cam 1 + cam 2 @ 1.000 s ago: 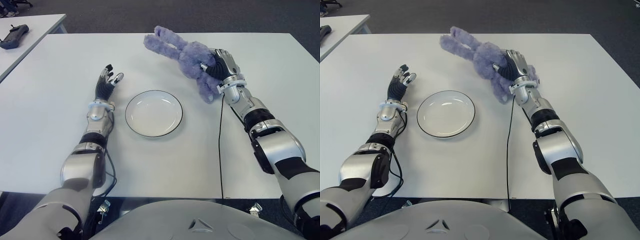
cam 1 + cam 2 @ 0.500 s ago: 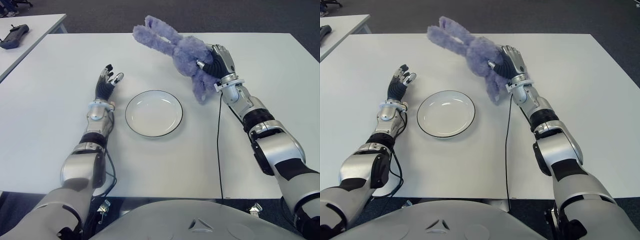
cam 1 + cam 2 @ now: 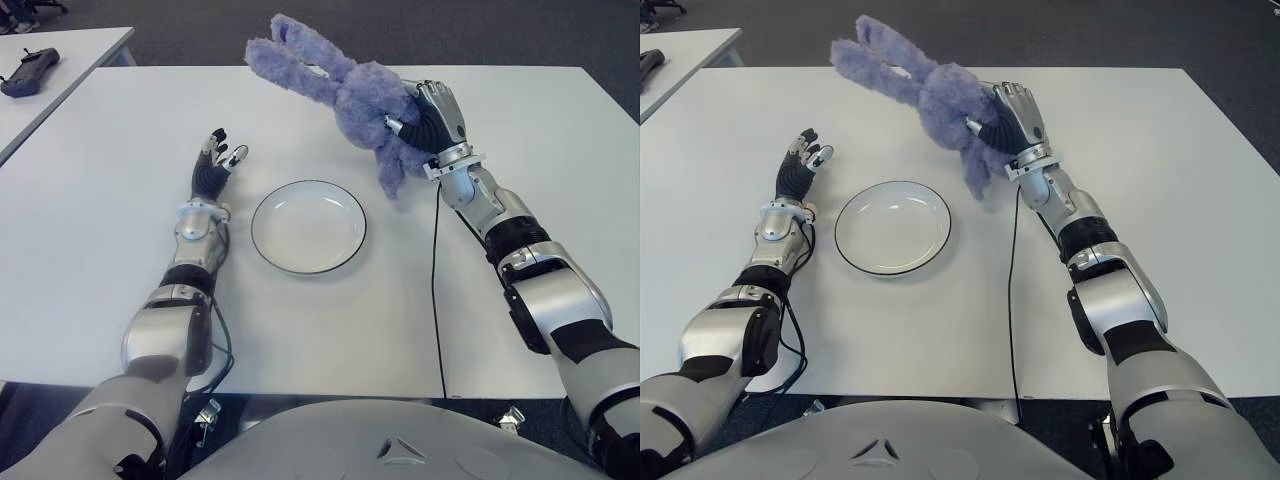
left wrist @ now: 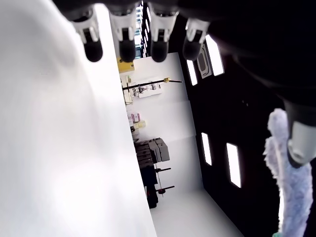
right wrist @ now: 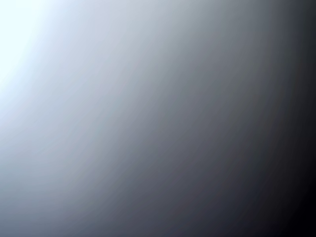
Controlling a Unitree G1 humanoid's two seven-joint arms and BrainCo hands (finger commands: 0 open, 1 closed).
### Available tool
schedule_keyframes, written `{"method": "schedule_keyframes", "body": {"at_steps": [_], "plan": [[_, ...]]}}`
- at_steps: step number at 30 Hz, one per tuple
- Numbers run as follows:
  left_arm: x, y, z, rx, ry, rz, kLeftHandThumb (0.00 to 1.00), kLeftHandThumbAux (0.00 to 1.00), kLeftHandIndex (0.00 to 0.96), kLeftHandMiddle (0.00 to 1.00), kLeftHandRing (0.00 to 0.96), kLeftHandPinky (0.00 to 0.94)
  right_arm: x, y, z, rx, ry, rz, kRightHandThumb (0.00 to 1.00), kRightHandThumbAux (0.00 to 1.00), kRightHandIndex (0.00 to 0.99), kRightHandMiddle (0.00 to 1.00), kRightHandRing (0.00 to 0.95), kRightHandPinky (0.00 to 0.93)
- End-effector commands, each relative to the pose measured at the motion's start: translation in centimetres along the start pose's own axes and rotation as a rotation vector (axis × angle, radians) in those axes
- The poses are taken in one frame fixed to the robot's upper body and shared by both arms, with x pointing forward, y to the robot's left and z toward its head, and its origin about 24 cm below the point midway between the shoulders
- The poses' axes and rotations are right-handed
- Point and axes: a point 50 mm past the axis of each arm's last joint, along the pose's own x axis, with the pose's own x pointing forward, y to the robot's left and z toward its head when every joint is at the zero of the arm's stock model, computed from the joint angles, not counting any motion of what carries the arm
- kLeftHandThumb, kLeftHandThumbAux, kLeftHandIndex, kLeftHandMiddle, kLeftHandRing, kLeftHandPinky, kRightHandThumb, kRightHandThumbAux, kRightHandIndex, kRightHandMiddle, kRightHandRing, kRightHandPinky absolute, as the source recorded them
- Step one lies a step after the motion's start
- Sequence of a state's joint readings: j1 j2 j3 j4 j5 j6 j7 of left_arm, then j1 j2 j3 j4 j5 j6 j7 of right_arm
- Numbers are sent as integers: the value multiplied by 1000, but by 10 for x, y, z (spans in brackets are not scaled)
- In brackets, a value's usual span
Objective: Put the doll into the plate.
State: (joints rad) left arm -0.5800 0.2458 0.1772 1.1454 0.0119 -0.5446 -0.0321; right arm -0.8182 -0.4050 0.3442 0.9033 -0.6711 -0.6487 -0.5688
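Left and right eye views show right hand (image 3: 432, 118) gripping doll (image 3: 345, 95).

Left hand fingers (image 4: 122, 45): four tips extended side by side, spread, holding nothing, above the white table (image 4: 59, 148). Purple plush doll (image 4: 289, 197) partly visible farther off. Shelving and equipment stand beyond the table edge.

Silver-grey humanoid arms with black joints.
Left hand (image 3: 213, 168) has black fingers; a black cable (image 3: 436, 290) trails from the right hand (image 3: 437, 122).
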Motion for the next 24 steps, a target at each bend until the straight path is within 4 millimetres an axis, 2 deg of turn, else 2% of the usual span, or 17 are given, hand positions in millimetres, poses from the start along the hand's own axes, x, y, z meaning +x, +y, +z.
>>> {"method": "schedule_keyframes", "body": {"at_steps": [1,7,15,21,24], "plan": [[-103,-43,-113,-50,478,-64,0,468,0,40,3,0,-8,1,7,-25,-93,-5,833,659,792,833,851,841],[-103,-43,-113,-47,479,-74,0,465,0,29,0,0,-8,-3,11,-43,-136,-29,808,673,788,836,852,842],[-103,-43,-114,-54,490,-77,0,454,0,23,0,0,-1,-12,18,-30,-201,-91,825,667,780,832,849,836],[-103,-43,-114,-57,491,-75,0,445,0,19,0,0,12,-24,26,-27,-260,-151,815,671,784,838,855,850],[-103,-44,-114,-55,491,-74,0,441,0,23,0,0,13,-28,34,32,-308,-162,792,678,788,851,861,865]]}}
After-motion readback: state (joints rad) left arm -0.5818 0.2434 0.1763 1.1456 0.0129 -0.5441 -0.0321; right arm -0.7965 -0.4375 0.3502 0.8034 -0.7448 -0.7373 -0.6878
